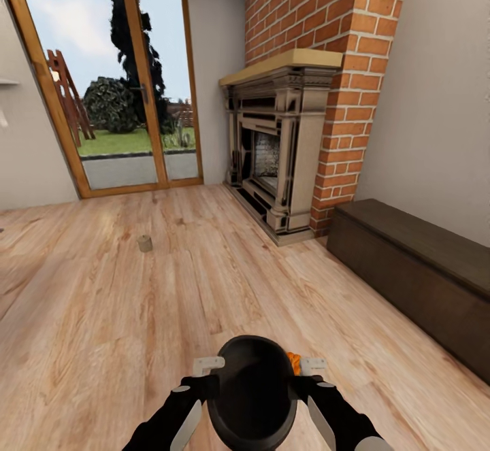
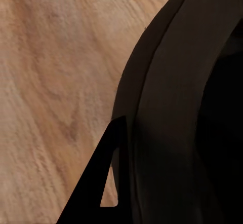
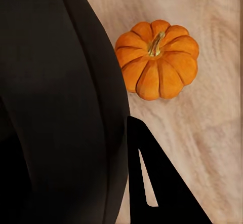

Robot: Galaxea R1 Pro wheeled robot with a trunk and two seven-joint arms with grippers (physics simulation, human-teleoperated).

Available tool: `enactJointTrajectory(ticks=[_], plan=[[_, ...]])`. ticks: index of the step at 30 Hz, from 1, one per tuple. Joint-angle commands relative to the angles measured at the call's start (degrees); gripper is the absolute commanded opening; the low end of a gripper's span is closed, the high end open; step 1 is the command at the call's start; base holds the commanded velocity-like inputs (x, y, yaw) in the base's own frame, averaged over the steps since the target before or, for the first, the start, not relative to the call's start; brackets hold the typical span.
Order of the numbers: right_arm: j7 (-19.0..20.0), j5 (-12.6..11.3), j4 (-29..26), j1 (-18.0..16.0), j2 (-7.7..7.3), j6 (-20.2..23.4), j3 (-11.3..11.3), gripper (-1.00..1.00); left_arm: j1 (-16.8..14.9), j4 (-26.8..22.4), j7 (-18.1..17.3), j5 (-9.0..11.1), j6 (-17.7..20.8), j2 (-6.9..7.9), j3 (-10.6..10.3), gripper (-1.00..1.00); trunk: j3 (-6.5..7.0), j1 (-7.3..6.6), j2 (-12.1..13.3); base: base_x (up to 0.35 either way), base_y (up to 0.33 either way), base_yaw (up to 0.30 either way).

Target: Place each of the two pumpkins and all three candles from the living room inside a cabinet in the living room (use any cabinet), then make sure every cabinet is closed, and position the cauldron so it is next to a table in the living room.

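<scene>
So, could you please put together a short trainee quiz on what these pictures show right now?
1. True or false: the pumpkin lies on the wooden floor beside the cauldron.
2. What stands alone on the floor toward the glass doors? A) candle B) chair C) book
3. Fill in: the dark cabinet stands along the wall beside the brick ____.

Key: 1 true; 2 A, the candle; 3 fireplace.

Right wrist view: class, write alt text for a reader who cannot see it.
An orange pumpkin with a short stem sits on pale wood floor. Beside it, the black curved wall of a cauldron covers much of the frame.
</scene>
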Motion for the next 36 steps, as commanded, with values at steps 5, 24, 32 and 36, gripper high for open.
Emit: enactJointTrajectory(ticks=[5,24,32,36], plan=[[-0.1,-0.2,-0.2,-0.1,-0.07,0.2,0.1,-1.0,0.0,-0.1,0.6,0.2,0.3,0.11,-0.3,-1.0,1.06,-0.14,0.0,0.0,0.0,0.0],[-0.2,-0.2,-0.3,-0.1,-0.05,0.1,0.1,-1.0,0.0,-0.1,0.6,0.2,0.3,0.12,-0.3,-1.0,4.81,-2.77,4.6,0.0,0.0,0.0],[-0.2,-0.2,-0.3,-0.1,-0.04,0.2,0.1,-1.0,0.0,-0.1,0.6,0.2,0.3,0.13,-0.2,-1.0,5.64,-3.64,6.2,0.0,0.0,0.052],[-0.2,-0.2,-0.3,-0.1,0.0,0.2,0.1,-1.0,0.0,-0.1,0.6,0.2,0.1,0.12,-0.3,-1.0,5.82,-3.64,6.2,0.0,0.0,0.218]])
